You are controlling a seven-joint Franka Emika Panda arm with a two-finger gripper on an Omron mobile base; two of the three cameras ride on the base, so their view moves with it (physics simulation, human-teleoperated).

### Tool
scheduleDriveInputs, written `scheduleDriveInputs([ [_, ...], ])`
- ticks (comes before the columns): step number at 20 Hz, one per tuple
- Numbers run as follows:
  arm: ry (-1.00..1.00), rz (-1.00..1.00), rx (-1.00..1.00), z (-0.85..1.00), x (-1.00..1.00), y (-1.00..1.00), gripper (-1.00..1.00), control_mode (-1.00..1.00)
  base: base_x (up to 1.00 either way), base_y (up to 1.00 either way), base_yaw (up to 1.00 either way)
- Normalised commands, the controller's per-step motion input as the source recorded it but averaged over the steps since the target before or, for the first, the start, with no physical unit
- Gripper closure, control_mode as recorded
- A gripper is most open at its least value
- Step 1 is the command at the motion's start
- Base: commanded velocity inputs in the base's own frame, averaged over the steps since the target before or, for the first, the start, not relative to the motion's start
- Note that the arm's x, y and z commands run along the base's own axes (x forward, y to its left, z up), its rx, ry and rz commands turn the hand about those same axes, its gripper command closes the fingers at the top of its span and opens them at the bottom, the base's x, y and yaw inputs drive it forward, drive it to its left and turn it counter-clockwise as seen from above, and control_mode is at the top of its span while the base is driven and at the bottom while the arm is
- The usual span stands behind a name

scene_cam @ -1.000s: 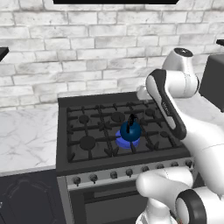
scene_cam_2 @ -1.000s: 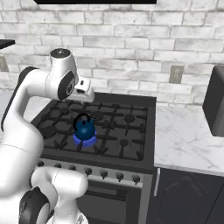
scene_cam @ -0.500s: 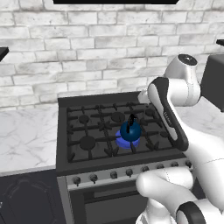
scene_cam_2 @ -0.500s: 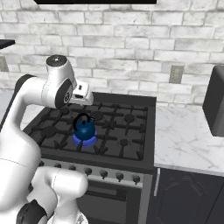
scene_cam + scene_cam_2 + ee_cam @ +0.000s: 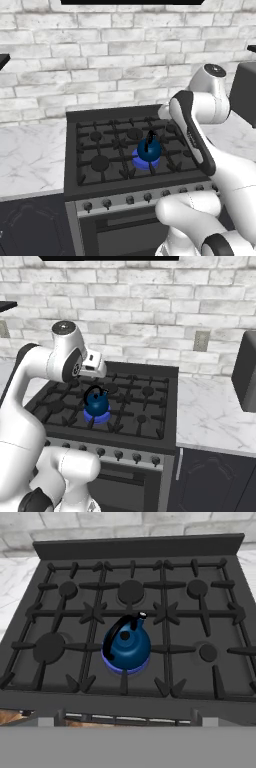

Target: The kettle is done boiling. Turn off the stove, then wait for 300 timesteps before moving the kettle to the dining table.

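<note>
On the front centre burner sat the kettle (image 5: 126, 645), ringed by a blue flame, upright on the grates of the stove (image 5: 220, 582). Below along the front edge ran a row of knobs (image 5: 118, 454). Above the range hung the gripper (image 5: 96, 367), spread fully wide, holding nothing.

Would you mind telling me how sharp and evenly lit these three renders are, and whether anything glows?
Left base view: flat, even light; blue glow under the kettle. Right base view: the same glow, soft shadows on the stove. Hand view: sharp, with a faint sheen on the kettle.
</note>
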Motion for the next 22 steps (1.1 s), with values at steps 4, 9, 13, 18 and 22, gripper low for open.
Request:
scheduleDriveInputs([
  [4,0.00,0.00,0.00,0.00,0.00,0.00,-1.00,1.00,-0.18,0.00,0.00],
  [9,0.00,0.00,0.00,0.00,0.00,0.00,-1.00,1.00,-0.18,0.02,0.00],
  [13,0.00,0.00,0.00,0.00,0.00,0.00,-1.00,1.00,-0.14,0.22,-0.02],
  [18,0.00,0.00,0.00,0.00,0.00,0.00,-1.00,1.00,-0.07,0.39,-0.04],
  [22,0.00,0.00,0.00,0.00,0.00,0.00,-1.00,1.00,-0.27,-0.17,-0.03],
])
